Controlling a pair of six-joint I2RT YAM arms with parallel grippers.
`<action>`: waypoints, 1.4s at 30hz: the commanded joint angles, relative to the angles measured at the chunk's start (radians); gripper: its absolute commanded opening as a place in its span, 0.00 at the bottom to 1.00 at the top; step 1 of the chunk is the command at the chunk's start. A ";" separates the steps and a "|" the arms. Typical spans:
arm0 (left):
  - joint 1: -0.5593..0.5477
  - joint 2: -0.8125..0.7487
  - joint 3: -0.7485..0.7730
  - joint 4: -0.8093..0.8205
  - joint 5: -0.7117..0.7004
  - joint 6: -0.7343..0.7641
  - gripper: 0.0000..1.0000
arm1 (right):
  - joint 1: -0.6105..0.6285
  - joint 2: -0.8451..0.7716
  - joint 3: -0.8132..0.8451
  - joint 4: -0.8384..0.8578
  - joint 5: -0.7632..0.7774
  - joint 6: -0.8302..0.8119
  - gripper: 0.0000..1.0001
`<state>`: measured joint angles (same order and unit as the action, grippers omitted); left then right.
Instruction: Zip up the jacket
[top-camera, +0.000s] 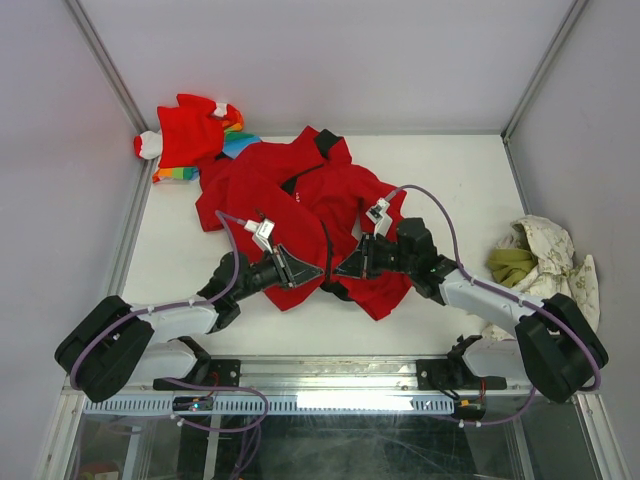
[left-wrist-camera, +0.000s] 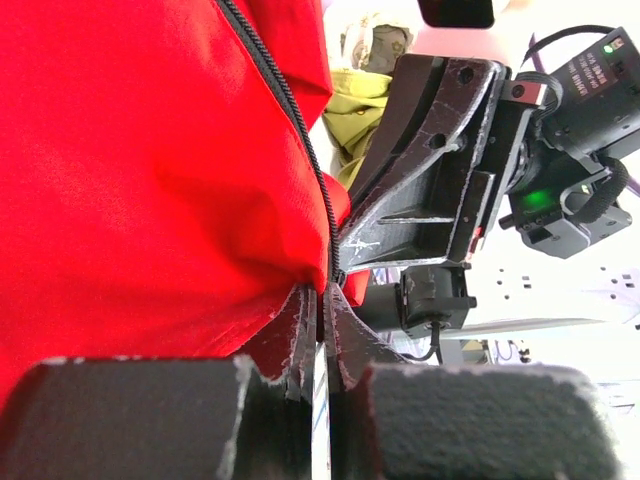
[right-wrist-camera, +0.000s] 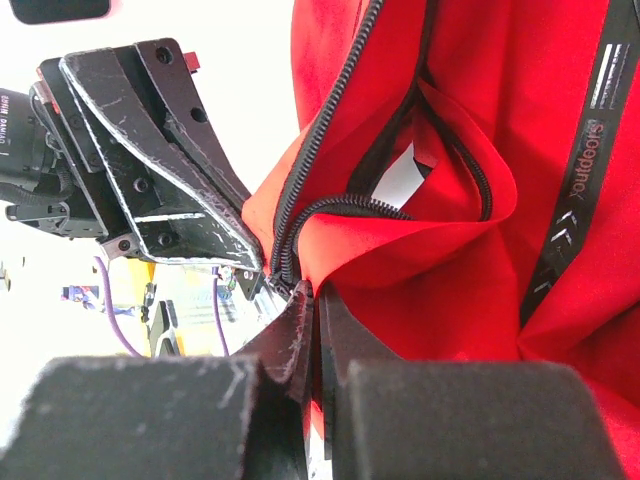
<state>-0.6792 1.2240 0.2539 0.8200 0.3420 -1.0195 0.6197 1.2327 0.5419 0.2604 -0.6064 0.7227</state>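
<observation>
The red jacket (top-camera: 300, 205) lies crumpled mid-table, its dark zipper (top-camera: 326, 250) running down to the lower hem. My left gripper (top-camera: 318, 272) is shut on the hem edge beside the zipper; in the left wrist view the jacket (left-wrist-camera: 130, 170) fills the left, its zipper (left-wrist-camera: 300, 130) running down into my shut left gripper (left-wrist-camera: 320, 295). My right gripper (top-camera: 338, 270) faces it, tips nearly touching, shut on the other front edge. In the right wrist view the jacket (right-wrist-camera: 480, 150) fills the right, its zipper teeth (right-wrist-camera: 310, 150) ending at my shut right gripper (right-wrist-camera: 315, 290).
A smaller red garment with rainbow stripes (top-camera: 195, 135) lies at the back left corner. A cream and olive-green cloth (top-camera: 535, 255) sits at the right edge. Grey walls enclose the table on three sides.
</observation>
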 joint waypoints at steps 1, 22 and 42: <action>0.000 -0.026 0.024 -0.007 0.002 0.036 0.00 | 0.009 -0.033 0.029 0.050 0.008 -0.015 0.00; -0.147 -0.212 0.070 -0.374 -0.195 0.223 0.00 | -0.080 -0.009 0.107 0.012 0.063 0.045 0.00; -0.175 -0.191 0.094 -0.387 -0.228 0.214 0.02 | -0.070 0.036 0.133 0.046 -0.086 -0.054 0.00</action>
<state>-0.8322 1.0691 0.3248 0.4690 0.1043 -0.8181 0.5575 1.2774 0.6140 0.2226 -0.6899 0.7177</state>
